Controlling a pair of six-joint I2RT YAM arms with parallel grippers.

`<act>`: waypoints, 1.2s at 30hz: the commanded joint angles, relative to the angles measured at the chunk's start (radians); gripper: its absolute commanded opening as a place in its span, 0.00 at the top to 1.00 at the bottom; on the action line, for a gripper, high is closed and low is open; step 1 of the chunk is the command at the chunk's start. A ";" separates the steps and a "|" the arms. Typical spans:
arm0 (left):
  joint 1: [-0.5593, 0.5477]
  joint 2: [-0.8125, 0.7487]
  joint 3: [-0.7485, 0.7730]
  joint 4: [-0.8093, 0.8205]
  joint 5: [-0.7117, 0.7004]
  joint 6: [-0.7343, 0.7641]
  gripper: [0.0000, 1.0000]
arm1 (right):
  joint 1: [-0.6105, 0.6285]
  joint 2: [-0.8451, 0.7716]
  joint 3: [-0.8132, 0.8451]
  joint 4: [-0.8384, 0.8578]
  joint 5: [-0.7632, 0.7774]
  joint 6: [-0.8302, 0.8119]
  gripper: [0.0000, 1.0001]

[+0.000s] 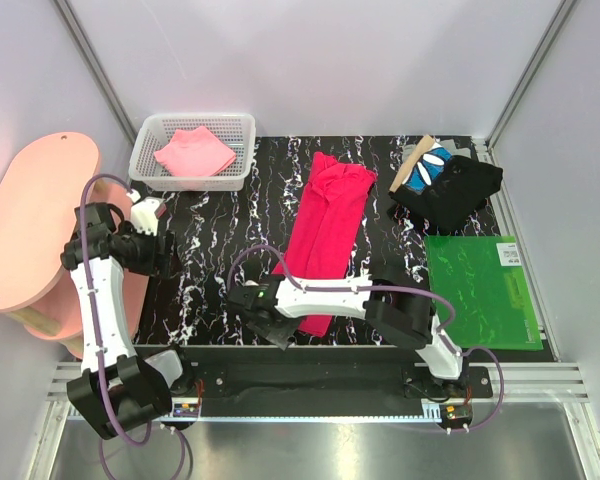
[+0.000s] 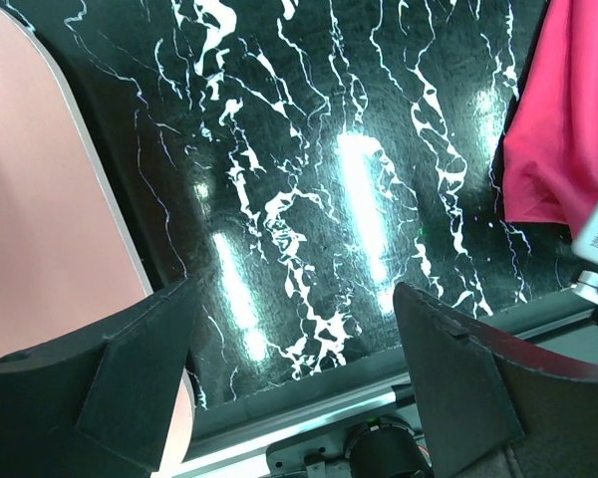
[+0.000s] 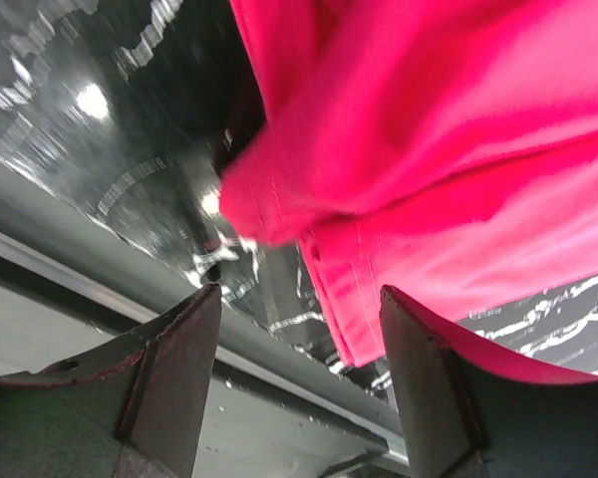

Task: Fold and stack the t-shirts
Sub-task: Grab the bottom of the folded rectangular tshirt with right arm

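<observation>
Jaws apart — R gripper (image 3: 297,299) at red t-shirt (image 3: 429,129) edge

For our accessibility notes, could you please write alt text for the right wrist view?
A crimson-red t-shirt fills the upper right, its hem lying on the black marbled table. The right gripper points at that hem, jaws open and empty.
</observation>
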 commanded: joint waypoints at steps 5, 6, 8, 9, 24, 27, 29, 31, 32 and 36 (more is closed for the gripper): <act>0.006 -0.008 -0.010 0.018 0.032 0.019 0.16 | -0.002 0.051 0.137 0.024 0.045 -0.027 0.29; 0.007 -0.008 -0.012 0.016 0.032 0.019 0.16 | -0.004 0.062 0.142 0.024 0.050 -0.030 0.29; 0.007 -0.009 -0.012 0.018 0.027 0.023 0.16 | -0.006 0.074 0.147 0.022 0.062 -0.034 0.29; 0.007 -0.011 -0.012 0.019 0.028 0.026 0.16 | -0.010 0.082 0.147 0.024 0.067 -0.035 0.30; 0.017 -0.018 -0.021 0.020 0.018 0.035 0.16 | -0.113 0.105 0.053 0.091 0.024 -0.001 0.36; 0.015 -0.024 -0.019 0.021 0.012 0.035 0.16 | -0.121 0.116 0.049 0.105 -0.008 0.011 0.38; 0.017 -0.027 -0.018 0.023 0.007 0.038 0.16 | -0.121 0.116 0.039 0.117 -0.042 0.020 0.39; 0.015 -0.029 -0.012 0.020 0.001 0.041 0.16 | -0.121 0.114 0.030 0.129 -0.059 0.029 0.40; 0.015 -0.028 -0.008 0.021 0.002 0.039 0.16 | -0.121 0.113 0.019 0.136 -0.073 0.032 0.41; 0.015 -0.017 -0.002 0.021 0.009 0.036 0.16 | -0.121 0.117 0.013 0.143 -0.088 0.037 0.49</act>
